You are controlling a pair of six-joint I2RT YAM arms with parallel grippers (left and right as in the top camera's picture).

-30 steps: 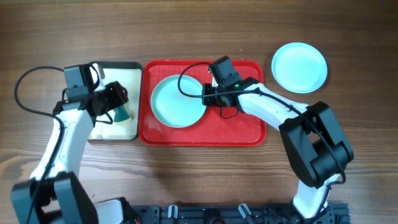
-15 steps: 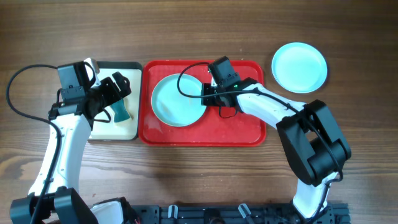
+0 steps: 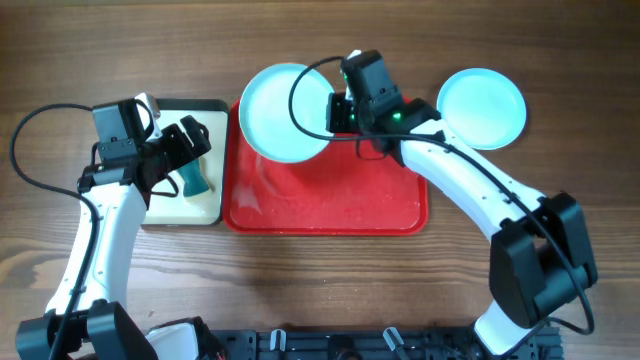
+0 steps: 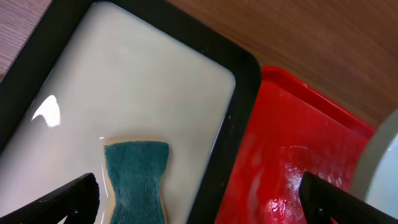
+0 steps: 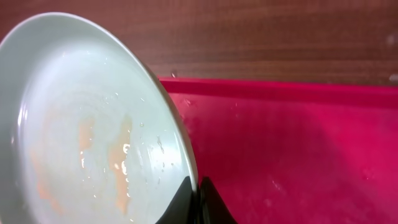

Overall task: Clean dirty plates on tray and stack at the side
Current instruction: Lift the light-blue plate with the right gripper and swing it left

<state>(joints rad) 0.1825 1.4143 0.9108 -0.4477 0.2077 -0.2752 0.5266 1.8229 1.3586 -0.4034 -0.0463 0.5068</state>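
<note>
Status: right fingers (image 5: 216, 213) are clamped on the rim of the plate (image 3: 285, 110). It hangs tilted over the far-left end of the tray (image 3: 330, 205), orange smears on its face. Left fingers (image 4: 68, 199) are wide apart and empty above the sponge (image 4: 135, 180) in the small tray (image 4: 155, 81). Second plate (image 3: 481, 107) sits on the worktop (image 3: 300, 290), far right.

Suggest holding the plate steady over the tray so drips land there. Left should grab the sponge at its waist and scrub lightly, or the rim may slip.

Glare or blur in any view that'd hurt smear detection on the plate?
Overhead: evenly lit and sharp, only a wet sheen on the red tray. Left wrist: one white glare patch on the cream tray, sponge crisp. Right wrist: the plate sits very close, slightly soft with small specular dots, but its orange smears are readable.
</note>
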